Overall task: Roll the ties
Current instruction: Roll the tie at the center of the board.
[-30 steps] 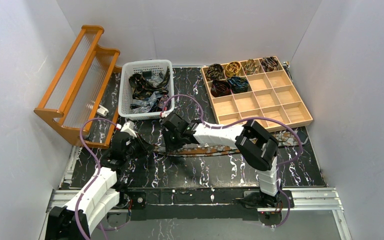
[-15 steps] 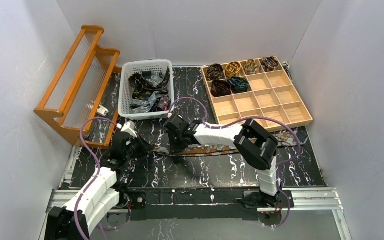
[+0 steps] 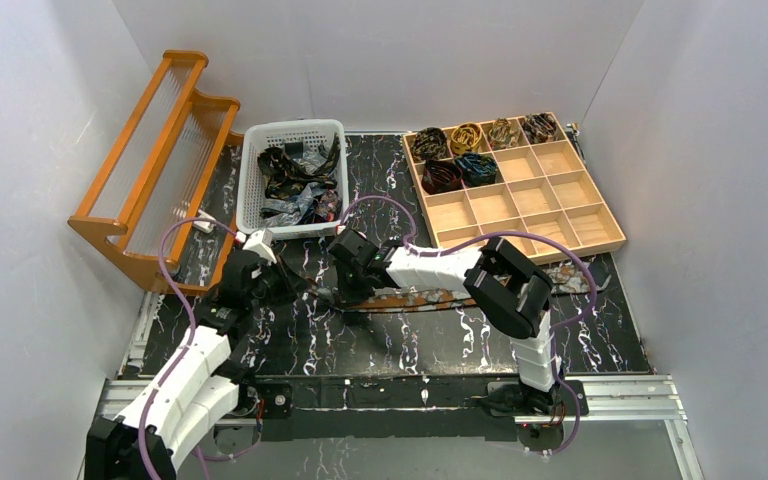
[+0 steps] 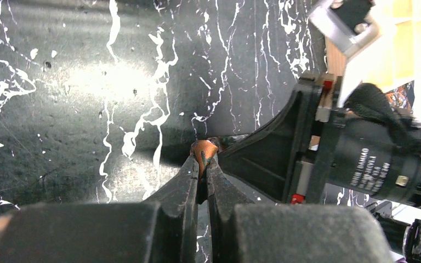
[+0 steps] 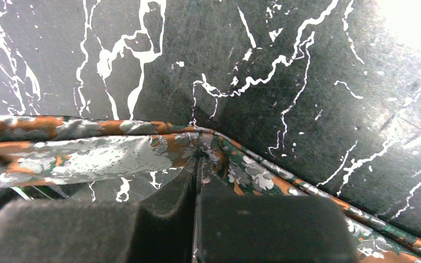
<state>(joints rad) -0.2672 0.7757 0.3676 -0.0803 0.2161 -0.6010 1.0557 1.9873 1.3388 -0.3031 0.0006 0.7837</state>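
Note:
A rust-brown tie with grey mottling [image 3: 430, 300] lies stretched across the black marbled table, from the middle toward the right. My left gripper [image 3: 305, 292] is shut on the tie's narrow orange tip [image 4: 204, 150]. My right gripper [image 3: 348, 292] is shut on a fold of the same tie [image 5: 208, 148], close beside the left gripper, its tips at the table. The tie runs off to the lower right in the right wrist view [image 5: 329, 197]. Several rolled ties [image 3: 460, 155] sit in the back compartments of the wooden tray [image 3: 560, 200]. Loose ties [image 3: 290, 180] fill the white basket [image 3: 250, 190].
An orange wooden rack [image 3: 150, 170] stands at the far left, its foot close to my left arm. The basket stands just behind both grippers. Grey walls close in the table on three sides.
My left gripper has moved up, carrying the tie's tip. The right gripper has stayed almost in place and stays on the tie.

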